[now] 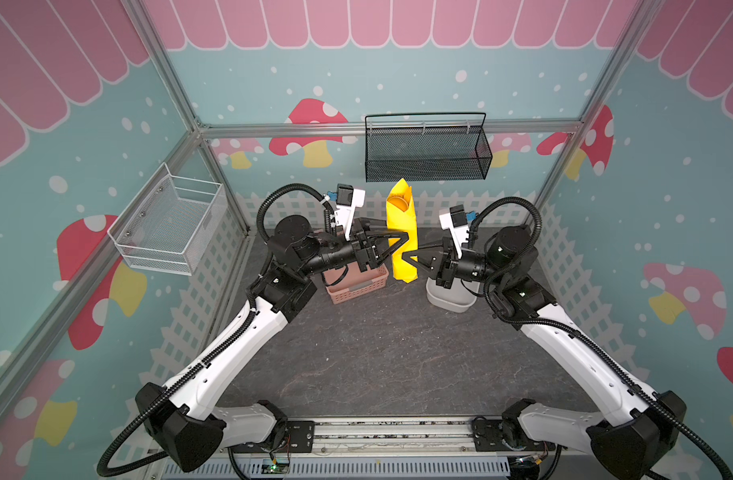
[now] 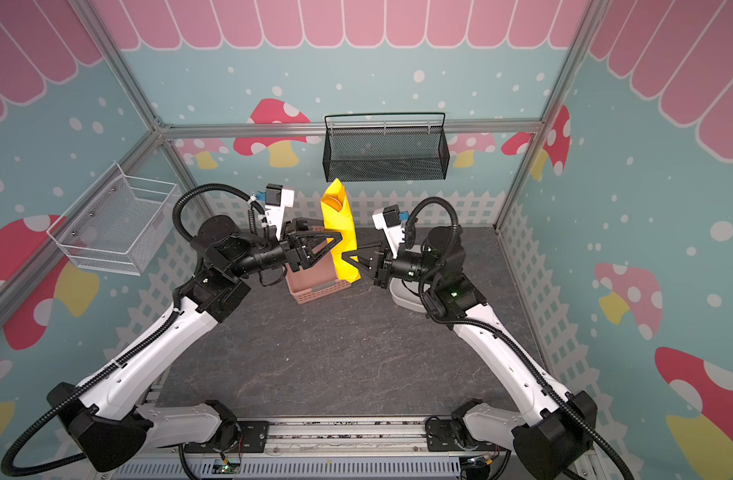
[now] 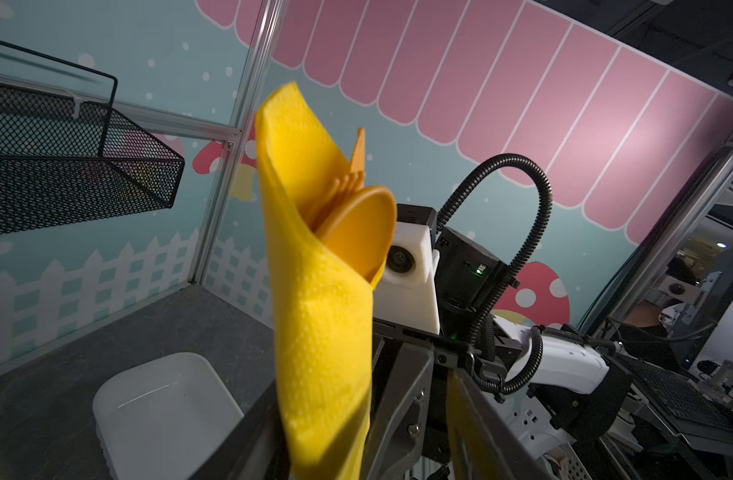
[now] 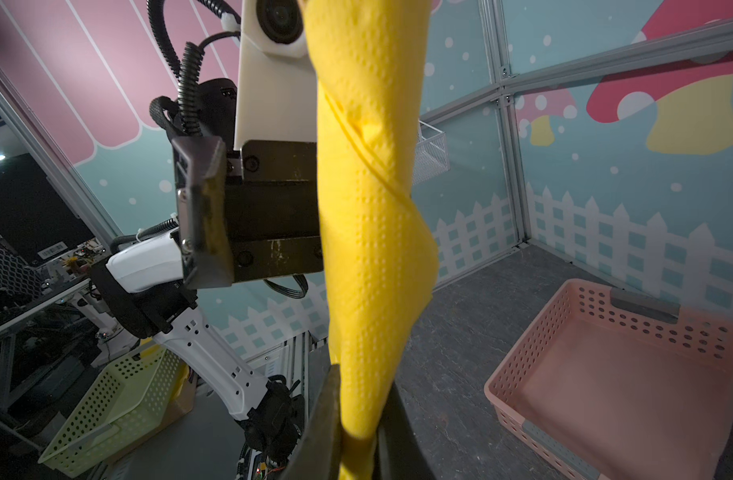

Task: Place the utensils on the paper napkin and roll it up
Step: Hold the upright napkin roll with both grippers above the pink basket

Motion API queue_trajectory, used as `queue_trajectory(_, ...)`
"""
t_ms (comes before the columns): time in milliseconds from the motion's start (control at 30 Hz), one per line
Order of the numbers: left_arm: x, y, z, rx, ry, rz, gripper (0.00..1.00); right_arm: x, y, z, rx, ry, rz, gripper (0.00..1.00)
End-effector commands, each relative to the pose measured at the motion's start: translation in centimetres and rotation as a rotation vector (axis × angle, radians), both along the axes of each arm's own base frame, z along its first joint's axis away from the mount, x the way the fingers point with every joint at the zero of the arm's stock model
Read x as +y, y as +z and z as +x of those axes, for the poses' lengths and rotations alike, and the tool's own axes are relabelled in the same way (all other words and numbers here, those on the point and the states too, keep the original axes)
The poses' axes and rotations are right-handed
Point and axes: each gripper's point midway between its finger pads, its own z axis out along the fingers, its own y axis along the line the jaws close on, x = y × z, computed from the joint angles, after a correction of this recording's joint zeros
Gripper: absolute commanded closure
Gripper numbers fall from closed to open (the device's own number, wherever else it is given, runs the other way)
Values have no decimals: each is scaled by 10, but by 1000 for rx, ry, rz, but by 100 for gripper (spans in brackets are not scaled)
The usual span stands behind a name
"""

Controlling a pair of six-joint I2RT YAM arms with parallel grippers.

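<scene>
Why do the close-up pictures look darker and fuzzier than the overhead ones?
In both top views the light is even and the napkin roll crisp; in the left wrist view its lower end smears against a dim room; in the right wrist view it blurs too, probably from closeness to the lens.

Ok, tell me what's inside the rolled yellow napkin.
At the open top of the paper napkin: an orange spoon bowl, fork tines and one pointed tip. Their handles are hidden by the wrap.

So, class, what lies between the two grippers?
The rolled paper napkin, upright, utensils inside: left gripper open around it, right gripper pinching it, in both top views.
</scene>
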Motion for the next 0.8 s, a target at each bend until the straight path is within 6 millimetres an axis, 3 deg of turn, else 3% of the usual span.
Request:
queue_trajectory(0,-2,-2,-2,-4,-30,17,37,-2,12,-11,-64,12,29,100)
queue_trajectory(167,-10,3,-9,-12,-103,8,29,-2,19,-23,-90,76,57,100)
queue_trajectory(367,-27,10,-30,-43,-241,7,28,0,18,-31,-88,137,73,100)
queue_trajectory(767,-31,6,-35,-35,-268,2,51,-3,21,-28,-93,94,81,100)
